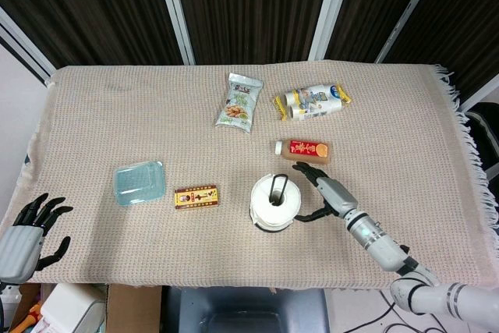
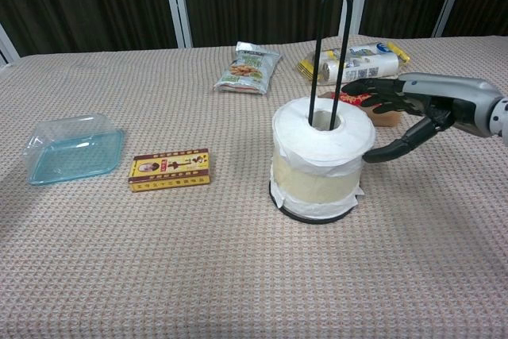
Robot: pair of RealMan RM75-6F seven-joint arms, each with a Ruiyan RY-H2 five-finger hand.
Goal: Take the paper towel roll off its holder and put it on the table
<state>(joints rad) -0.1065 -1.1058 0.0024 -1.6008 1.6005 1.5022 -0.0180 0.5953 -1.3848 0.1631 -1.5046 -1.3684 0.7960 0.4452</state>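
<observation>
Head view: the paper towel roll point(image 1: 275, 201) sits on its holder point(image 1: 277, 186) near the table's middle; the right hand point(image 1: 321, 190), fingers apart, is just right of it. The left hand point(image 1: 27, 232) idles spread at the near-left edge.

Chest view: the roll looks light and soft, so take it around its sides; the clear container point(image 2: 71, 147) at left appears empty

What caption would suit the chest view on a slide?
Right hand, fingers spread, reaches the paper towel roll on its black holder.
</observation>
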